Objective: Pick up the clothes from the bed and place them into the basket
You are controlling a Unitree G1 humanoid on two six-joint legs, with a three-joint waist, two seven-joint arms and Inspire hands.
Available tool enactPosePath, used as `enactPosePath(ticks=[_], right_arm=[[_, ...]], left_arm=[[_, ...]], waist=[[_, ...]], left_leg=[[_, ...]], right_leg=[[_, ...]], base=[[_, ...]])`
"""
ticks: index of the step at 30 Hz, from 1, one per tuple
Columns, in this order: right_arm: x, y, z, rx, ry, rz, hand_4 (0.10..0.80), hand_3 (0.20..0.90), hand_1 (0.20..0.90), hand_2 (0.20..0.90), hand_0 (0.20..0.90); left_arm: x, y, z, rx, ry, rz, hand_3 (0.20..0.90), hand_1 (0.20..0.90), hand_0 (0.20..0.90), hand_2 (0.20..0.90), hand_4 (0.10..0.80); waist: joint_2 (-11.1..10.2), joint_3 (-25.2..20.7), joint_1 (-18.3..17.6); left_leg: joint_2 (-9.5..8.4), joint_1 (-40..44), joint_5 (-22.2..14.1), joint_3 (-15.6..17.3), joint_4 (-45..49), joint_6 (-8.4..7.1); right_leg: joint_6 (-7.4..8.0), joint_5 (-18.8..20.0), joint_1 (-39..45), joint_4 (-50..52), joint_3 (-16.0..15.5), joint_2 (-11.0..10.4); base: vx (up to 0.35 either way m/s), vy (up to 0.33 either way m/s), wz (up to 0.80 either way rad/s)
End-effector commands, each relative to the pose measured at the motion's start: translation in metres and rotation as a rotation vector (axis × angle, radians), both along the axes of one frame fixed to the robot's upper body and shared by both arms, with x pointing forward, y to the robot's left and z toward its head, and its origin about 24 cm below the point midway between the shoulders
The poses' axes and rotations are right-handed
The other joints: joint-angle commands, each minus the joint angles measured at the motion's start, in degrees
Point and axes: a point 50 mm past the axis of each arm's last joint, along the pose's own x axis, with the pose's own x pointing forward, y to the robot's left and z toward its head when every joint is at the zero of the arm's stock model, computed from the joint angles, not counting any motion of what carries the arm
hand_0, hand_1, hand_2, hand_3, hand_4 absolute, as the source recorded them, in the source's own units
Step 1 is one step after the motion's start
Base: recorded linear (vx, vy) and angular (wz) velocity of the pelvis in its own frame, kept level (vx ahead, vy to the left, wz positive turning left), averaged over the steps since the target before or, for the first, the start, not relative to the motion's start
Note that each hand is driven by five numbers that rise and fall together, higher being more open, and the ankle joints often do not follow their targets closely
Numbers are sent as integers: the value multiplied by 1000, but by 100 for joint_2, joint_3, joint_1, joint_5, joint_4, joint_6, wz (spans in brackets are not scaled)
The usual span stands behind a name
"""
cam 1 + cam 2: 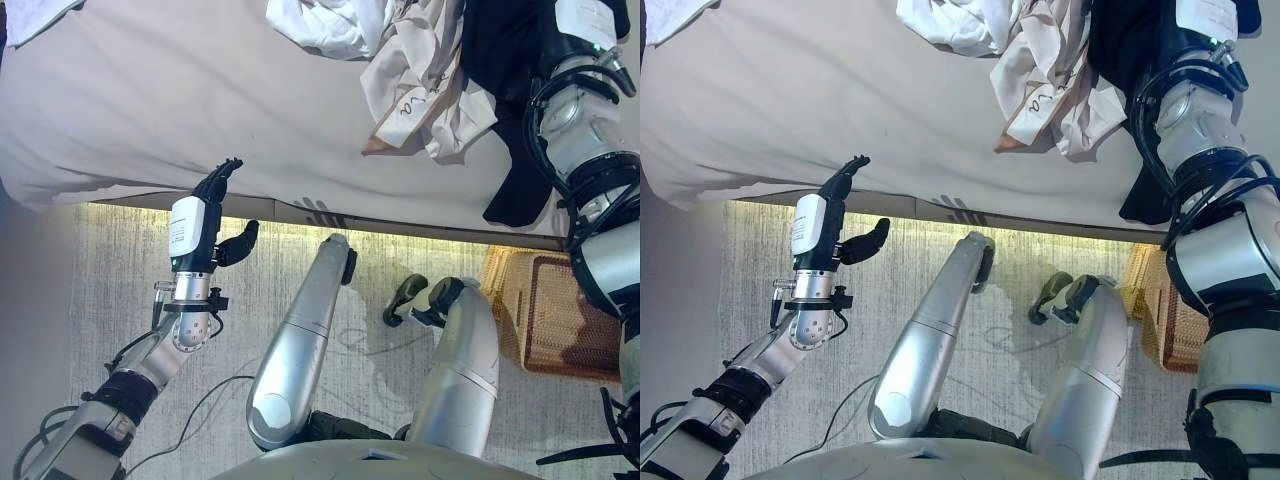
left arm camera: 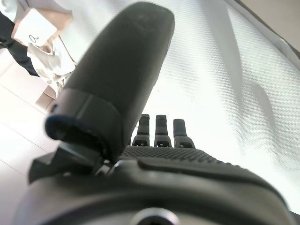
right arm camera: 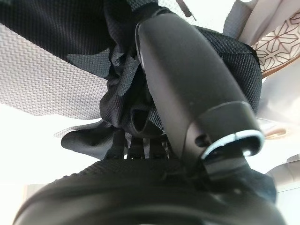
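A pile of clothes lies at the bed's far right: a white garment [image 1: 320, 25], a beige patterned garment [image 1: 420, 85] and a black garment [image 1: 500, 50] whose end hangs over the bed's front edge [image 1: 520, 190]. My right hand [image 1: 585, 18] is in the black garment. In the right wrist view its thumb [image 3: 187, 84] and fingers are open against bunched black cloth [image 3: 117, 93]. My left hand [image 1: 205, 215] is open and empty, fingers straight, raised at the bed's front edge, well left of the pile. The wicker basket [image 1: 550, 310] stands on the floor at the lower right.
The bed [image 1: 200, 100] with its pale sheet spans the upper half of the eye views. A white cloth [image 1: 30, 15] lies at its far left corner. A grey rug [image 1: 110, 300] covers the floor in front of the bed.
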Motion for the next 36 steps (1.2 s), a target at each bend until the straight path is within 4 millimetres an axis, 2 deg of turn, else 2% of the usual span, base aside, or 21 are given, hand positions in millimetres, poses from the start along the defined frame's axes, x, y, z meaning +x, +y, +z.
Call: enactPosePath(ticks=[1,7,14,22,24,25,27,31,36], right_arm=[[-4,1,28,-42,-54,2,100,200,300,300,300],[-6,-4,30,-36,-60,-6,100,200,300,300,300],[-8,-15,18,-16,-39,-12,100,200,300,300,300],[-16,-35,3,-9,-16,-42,100,200,300,300,300],[-17,-38,-1,-8,-14,-46,100,200,300,300,300],[-19,-42,-3,-12,-11,-53,100,200,300,300,300],[-22,-49,-6,0,-9,-54,100,200,300,300,300],[-29,-58,-13,-14,-19,-30,100,200,300,300,300],[-36,-62,-16,-35,-42,5,100,200,300,300,300]], left_arm=[[-3,10,42,-55,-220,-13,900,900,900,900,800],[-6,13,41,-51,-217,-18,900,900,900,900,800],[-9,15,39,-52,-206,-5,900,900,900,900,800],[-11,15,33,-48,-150,-8,900,900,900,900,800],[-10,15,32,-43,-135,-8,900,900,900,900,800],[-8,13,32,-39,-120,-11,900,900,900,900,800],[-7,14,29,-33,-90,-13,900,900,900,900,800],[-5,14,20,-12,-22,-9,900,900,900,900,800],[-3,15,13,-8,21,10,900,900,900,900,800]], waist=[[-44,-249,238],[-79,-249,209],[-179,-284,117],[-355,-784,-2],[-396,-879,-20],[-437,-994,-48],[-508,-1154,-85],[-615,-1401,-203],[-713,-1614,-352]], left_leg=[[25,113,-58,379,-47,200],[109,265,-54,392,-34,183],[290,930,-68,430,-228,132],[441,1963,23,481,-1067,58],[483,2196,107,487,-1290,28],[507,2360,364,508,-1616,21],[566,2739,466,530,-1999,-11],[722,3345,722,610,-2590,-84],[783,3967,867,737,-3351,-129]], right_leg=[[26,315,13,48,-156,293],[53,365,145,5,-201,280],[97,394,764,-257,-190,314],[176,563,1714,-1098,-192,364],[188,604,1933,-1290,-205,366],[135,805,2102,-1594,-272,356],[130,864,2487,-1950,-266,385],[69,1015,3273,-2747,-314,542],[122,1302,3985,-3742,-266,711]], base=[[0,-40,6],[2,-9,2],[48,-4,-7],[77,6,-12],[43,-4,-6],[49,-10,-15],[98,-19,-15],[105,-23,-15],[59,-4,-25]])
